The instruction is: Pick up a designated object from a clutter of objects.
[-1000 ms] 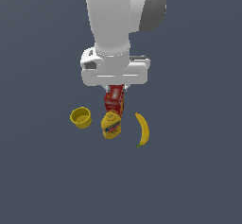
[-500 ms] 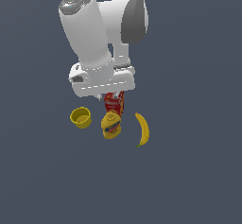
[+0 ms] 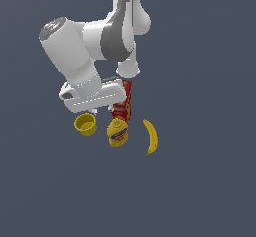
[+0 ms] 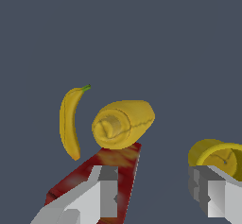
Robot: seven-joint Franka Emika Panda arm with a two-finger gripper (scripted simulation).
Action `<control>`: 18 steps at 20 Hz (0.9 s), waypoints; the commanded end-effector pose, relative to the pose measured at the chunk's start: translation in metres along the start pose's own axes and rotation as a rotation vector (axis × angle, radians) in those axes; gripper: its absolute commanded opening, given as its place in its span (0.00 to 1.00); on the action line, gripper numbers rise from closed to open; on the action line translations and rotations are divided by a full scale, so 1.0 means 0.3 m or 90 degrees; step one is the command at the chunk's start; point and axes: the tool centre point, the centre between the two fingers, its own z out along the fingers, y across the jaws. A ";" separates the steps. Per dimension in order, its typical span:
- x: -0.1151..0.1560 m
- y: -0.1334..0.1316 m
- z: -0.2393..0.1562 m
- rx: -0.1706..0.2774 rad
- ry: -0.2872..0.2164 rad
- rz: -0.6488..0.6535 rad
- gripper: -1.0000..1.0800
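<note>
The small yellow cup (image 3: 86, 124) stands upright at the exterior view's left end of the clutter, open mouth up. Beside it are the yellow mustard bottle (image 3: 118, 132), the red box (image 3: 123, 106) behind that, and the banana (image 3: 151, 137) at the right. My gripper (image 3: 101, 111) hangs open just above the cup and the bottle, holding nothing. In the wrist view the cup (image 4: 218, 156) lies under one finger (image 4: 213, 193), and the red box (image 4: 97, 173) under the other finger (image 4: 107, 192). The mustard bottle (image 4: 123, 124) and the banana (image 4: 70, 123) lie beyond the open gripper (image 4: 158, 194).
The objects rest on a plain dark grey surface (image 3: 200, 181). The white arm (image 3: 80, 56) leans over the clutter from behind and hides the top of the red box.
The hand has moved toward the exterior view's left and downward, from above the red box to just over the cup and bottle. The objects have not moved.
</note>
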 end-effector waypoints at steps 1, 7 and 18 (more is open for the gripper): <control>-0.004 0.049 0.022 0.012 0.014 -0.004 0.62; -0.024 0.171 0.072 0.032 0.050 -0.009 0.62; -0.100 0.409 0.162 0.038 0.116 -0.008 0.62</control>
